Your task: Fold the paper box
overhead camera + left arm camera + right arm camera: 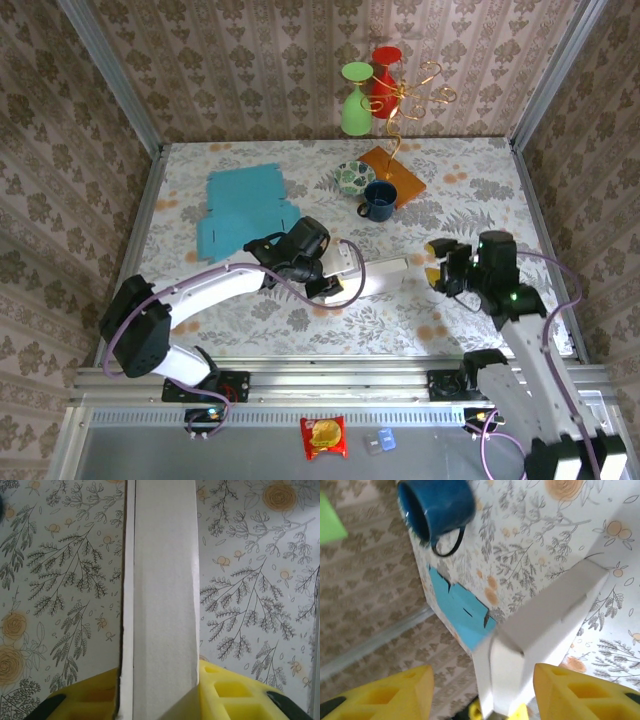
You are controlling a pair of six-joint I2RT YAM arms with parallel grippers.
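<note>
Paper box (372, 276) partly folded, held mid-worktop near the front edge
My left end effector (335, 283) is clenched on the box, which looks like a long white tube. My right end effector (441, 265) is released, with its fingers still short of the box end; I think that end needs closing. The blue mug (379, 199) sits well apart, toward the far edge.

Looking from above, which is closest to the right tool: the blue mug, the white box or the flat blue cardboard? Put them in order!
1. white box, just left of the right tool.
2. blue mug, farther back, mid-table.
3. flat blue cardboard, far over on the left.
</note>
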